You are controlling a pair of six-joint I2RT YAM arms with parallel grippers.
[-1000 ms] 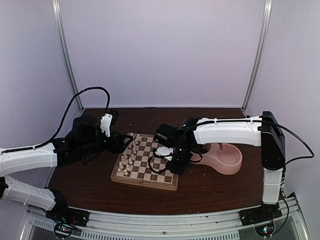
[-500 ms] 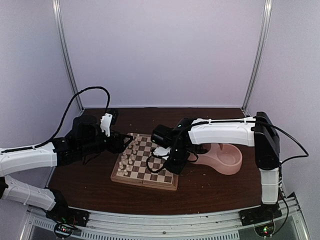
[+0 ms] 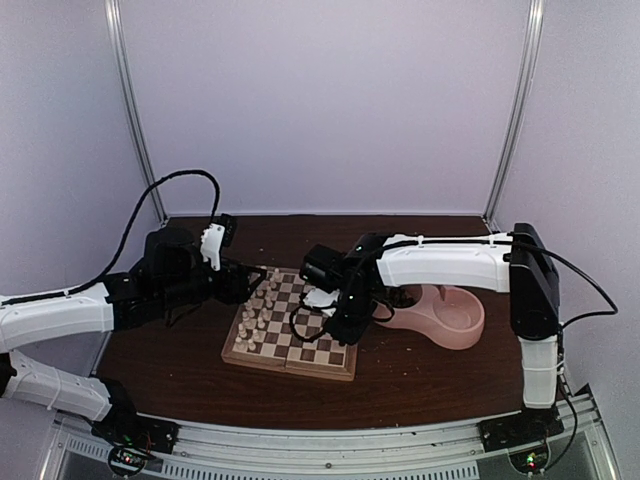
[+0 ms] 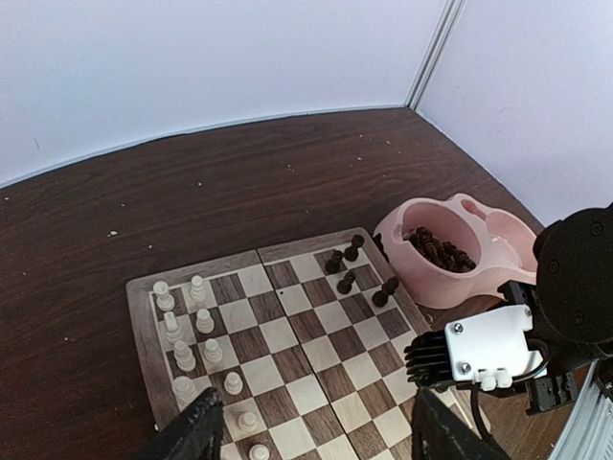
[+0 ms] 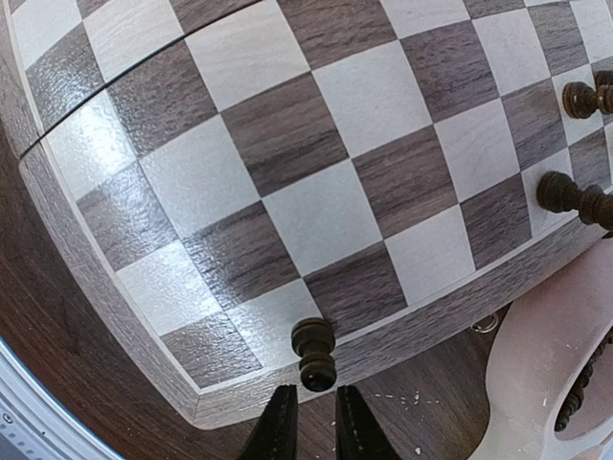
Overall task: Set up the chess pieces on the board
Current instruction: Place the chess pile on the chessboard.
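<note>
The board (image 3: 300, 345) lies between the two arms. Cream chess pieces (image 4: 196, 321) stand in two files on its left side, and a few dark ones (image 4: 345, 259) stand at its far right. In the right wrist view a dark piece (image 5: 314, 353) stands upright on a light square near the board's corner. My right gripper (image 5: 315, 393) sits just behind it, its fingers (image 5: 281, 431) slightly parted and off the piece. My left gripper (image 4: 316, 446) hovers open over the board's near-left side with nothing between its fingers.
A pink double bowl (image 3: 465, 335) sits right of the board, with several dark pieces (image 4: 441, 251) in one half. The right arm's wrist (image 4: 484, 350) hangs over the board's right edge. Dark table (image 3: 420, 385) surrounds the board.
The right arm shifted a little left over the board, and its jaws parted slightly, letting go of the dark piece. The left arm has stayed still.
</note>
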